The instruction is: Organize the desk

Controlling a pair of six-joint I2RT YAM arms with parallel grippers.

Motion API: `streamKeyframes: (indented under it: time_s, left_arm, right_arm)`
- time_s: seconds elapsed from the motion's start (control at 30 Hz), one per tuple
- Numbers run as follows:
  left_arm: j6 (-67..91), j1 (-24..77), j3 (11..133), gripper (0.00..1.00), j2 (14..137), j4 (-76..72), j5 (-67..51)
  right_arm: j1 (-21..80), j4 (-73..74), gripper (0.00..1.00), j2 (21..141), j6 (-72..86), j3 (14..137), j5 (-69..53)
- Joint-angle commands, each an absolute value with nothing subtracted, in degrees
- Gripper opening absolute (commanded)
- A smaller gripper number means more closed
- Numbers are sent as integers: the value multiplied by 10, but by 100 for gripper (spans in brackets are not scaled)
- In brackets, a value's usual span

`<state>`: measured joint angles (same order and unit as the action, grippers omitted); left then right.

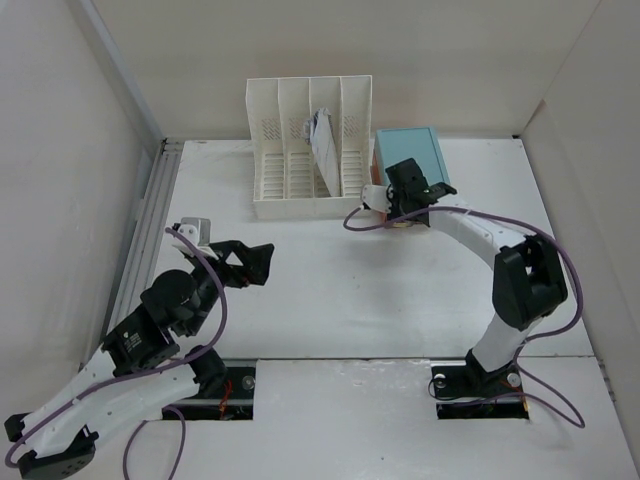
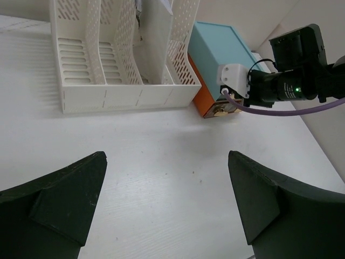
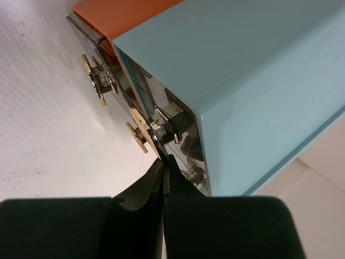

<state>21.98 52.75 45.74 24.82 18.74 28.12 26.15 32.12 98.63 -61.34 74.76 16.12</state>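
The desk (image 1: pixel 330 290) is a white tabletop. At its back right stands a teal drawer box (image 1: pixel 412 152), and my right gripper (image 1: pixel 398 212) is at its front. In the right wrist view that gripper (image 3: pixel 164 157) is shut, its tips pressed against the clear drawer front between the gold knobs (image 3: pixel 137 137), under the teal shell (image 3: pixel 242 70). An orange drawer (image 3: pixel 118 16) sticks out slightly beside it. My left gripper (image 1: pixel 250 262) hovers open over bare desk (image 2: pixel 161 135) at the left-centre, with nothing between its fingers (image 2: pixel 81 189).
A white slotted file rack (image 1: pixel 300 150) stands at the back centre with a paper (image 1: pixel 325 145) leaning in one slot. White panel walls enclose the desk.
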Motion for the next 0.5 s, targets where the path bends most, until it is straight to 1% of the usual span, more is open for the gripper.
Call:
streamKeyframes:
  time_s: [0.0,0.13,0.3,0.4,0.47]
  left_arm:
    - [222,526,451,94,239,173,279]
    - [222,526,446,94,233,173,279]
    - [222,526,440,94,228,173,279]
    - [222,526,440,94,228,173,279]
    - [228,526,440,94,228,173,279]
  right_arm:
    - [302,333,0,1038,-612,722,29]
    - [302,293,0,1003,-599,691,53]
    - [290,231,0,937,-540,667,97]
    - [266,240,0,912,-523,685,91]
    - [251,277,0,889,-523,697,57]
